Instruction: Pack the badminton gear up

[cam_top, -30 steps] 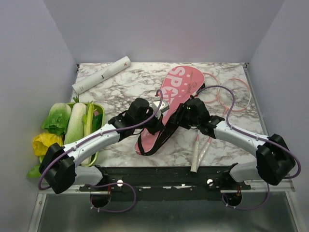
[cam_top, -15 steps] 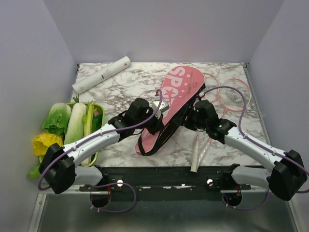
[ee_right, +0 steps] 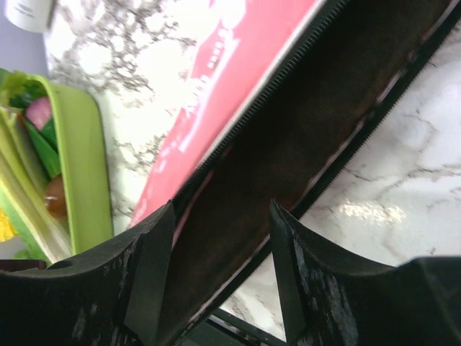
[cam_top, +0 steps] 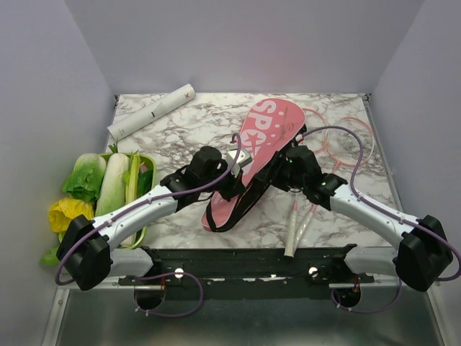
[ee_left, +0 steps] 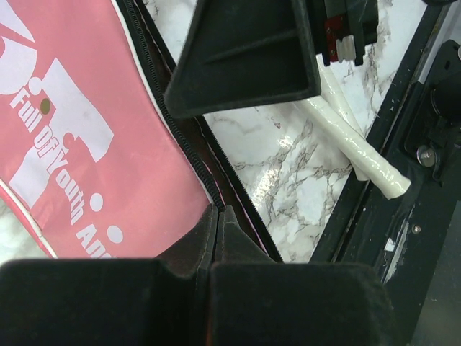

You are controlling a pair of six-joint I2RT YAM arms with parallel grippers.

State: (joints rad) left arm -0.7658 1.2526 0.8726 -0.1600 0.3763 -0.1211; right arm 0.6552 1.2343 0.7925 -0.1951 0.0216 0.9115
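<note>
Where racket handles point(cam_top: 294, 232) lie near worktop point(cam_top: 180, 133) front edge, left claw point(ee_left: 220, 215) pinched together on pink cover point(cam_top: 270, 126) zipper edge; right claw point(ee_right: 220, 216) spread apart over cover's open mouth. Racket heads point(cam_top: 349, 142) beyond, right. White tube point(cam_top: 151, 112) far left.

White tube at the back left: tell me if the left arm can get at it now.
Probably not yet: the left end effector is shut on the zipper edge of the cover and must let go first. Otherwise only bare table lies between it and the tube.
</note>
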